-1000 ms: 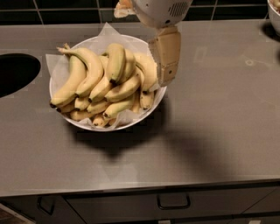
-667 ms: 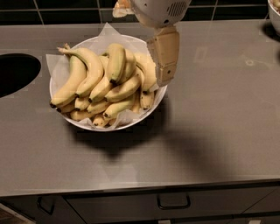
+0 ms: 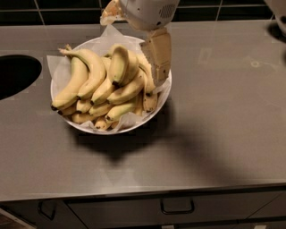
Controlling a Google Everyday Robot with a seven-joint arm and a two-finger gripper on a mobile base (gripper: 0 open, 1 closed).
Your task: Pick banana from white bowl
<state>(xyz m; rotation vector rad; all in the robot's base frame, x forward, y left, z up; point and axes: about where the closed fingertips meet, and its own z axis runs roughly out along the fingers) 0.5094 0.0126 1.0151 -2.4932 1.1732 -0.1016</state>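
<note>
The white bowl (image 3: pixel 157 103) with its crinkled paper liner stands left of centre on the grey counter and is heaped with bananas. The banana (image 3: pixel 119 64), short, plump and yellow with a dark tip, lies on top of the heap near the middle. A longer curved banana (image 3: pixel 91 69) lies to its left, and small stubby ones lie along the front. My gripper (image 3: pixel 157 81) hangs down from the white arm head (image 3: pixel 147 11) over the right side of the bowl, right of the banana and above the bananas there. The gripper hides part of the heap.
A dark round sink opening (image 3: pixel 15 74) is cut into the counter at the left edge. A dark tiled wall runs behind. Part of a white robot arm (image 3: pixel 278 9) shows at the top right corner. Drawers with handles (image 3: pixel 177 206) sit below the counter's front edge.
My gripper and arm head have shifted a little to the left, further over the bowl's right side. The bowl and the bananas have not moved.
</note>
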